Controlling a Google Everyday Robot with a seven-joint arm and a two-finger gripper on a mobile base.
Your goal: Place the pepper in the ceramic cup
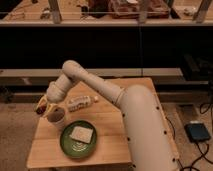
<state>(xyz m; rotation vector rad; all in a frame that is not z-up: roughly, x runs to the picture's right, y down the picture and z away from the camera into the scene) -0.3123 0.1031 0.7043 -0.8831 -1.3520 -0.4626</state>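
Your hand (pixel 44 106) sits well above the left part of the wooden tabletop (pixel 107 142), at the end of the white arm (pixel 100 92) that reaches in from the right. It is clenched on the pepper (pixel 41 107), whose dark red body shows at the hand's left side. The ceramic cup (pixel 56 116) stands just below and to the right of the hand, so close that a yellow gripper finger appears to meet its rim; you cannot tell whether they touch. Further right of the hand lies a pale bottle (pixel 80 103) on its side. Below and to the right of the hand is a green plate (pixel 67 145) carrying a pale square slice (pixel 81 133).
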